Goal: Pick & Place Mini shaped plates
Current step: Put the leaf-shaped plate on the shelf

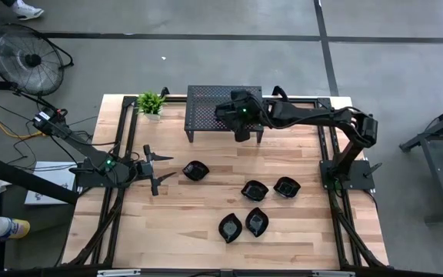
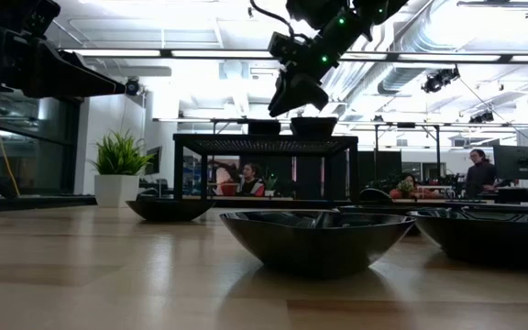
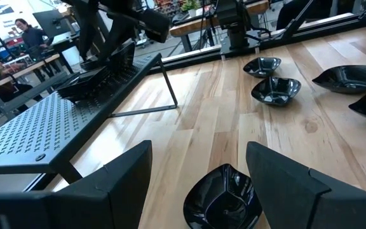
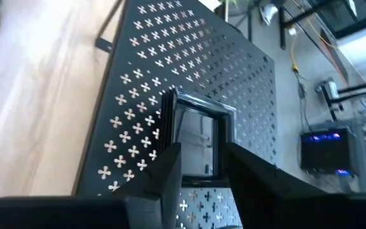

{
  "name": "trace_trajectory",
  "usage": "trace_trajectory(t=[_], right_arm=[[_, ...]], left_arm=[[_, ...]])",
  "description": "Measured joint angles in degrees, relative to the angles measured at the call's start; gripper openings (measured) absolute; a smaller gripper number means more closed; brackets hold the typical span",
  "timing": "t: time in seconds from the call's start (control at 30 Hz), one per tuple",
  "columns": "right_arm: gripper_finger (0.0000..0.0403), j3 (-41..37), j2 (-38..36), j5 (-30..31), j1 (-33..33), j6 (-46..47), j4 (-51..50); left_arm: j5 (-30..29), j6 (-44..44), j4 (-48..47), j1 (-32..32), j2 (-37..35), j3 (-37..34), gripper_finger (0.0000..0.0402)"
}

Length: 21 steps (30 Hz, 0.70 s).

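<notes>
Several glossy black mini shaped plates (image 1: pixel 254 189) rest on their bases on the wooden table. A square one (image 4: pixel 196 137) sits on the black perforated stand (image 1: pixel 206 104), with another plate (image 2: pixel 264 126) beside it. My right gripper (image 4: pixel 202 172) hovers open over the stand, its fingers on either side of the square plate's near edge. In the low view its fingertips (image 2: pixel 293 108) stand just above that plate (image 2: pixel 314 125). My left gripper (image 1: pixel 154 171) waits open at the table's left, pointing at a leaf-shaped plate (image 3: pixel 224 200).
A small potted plant (image 1: pixel 151 102) stands at the stand's far left corner. Black frame rails (image 1: pixel 121 146) run along both table sides. A fan (image 1: pixel 29 58) sits on the floor beyond the table. People sit at desks (image 2: pixel 246 174) in the room behind.
</notes>
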Motion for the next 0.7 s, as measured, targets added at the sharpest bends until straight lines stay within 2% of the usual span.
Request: trace_trajectory(t=[0.3,0.7], right_arm=[[0.0124,-0.1,-2.4,5.1,5.5,1.0,0.5],[0.0124,0.0,-4.7,9.4,17.4,4.7,-0.4]], left_arm=[[0.0,-0.8,-0.5,0.0,0.1,0.0,0.025],[0.2,-1.0,-0.6,0.0,0.1,0.0,0.025]])
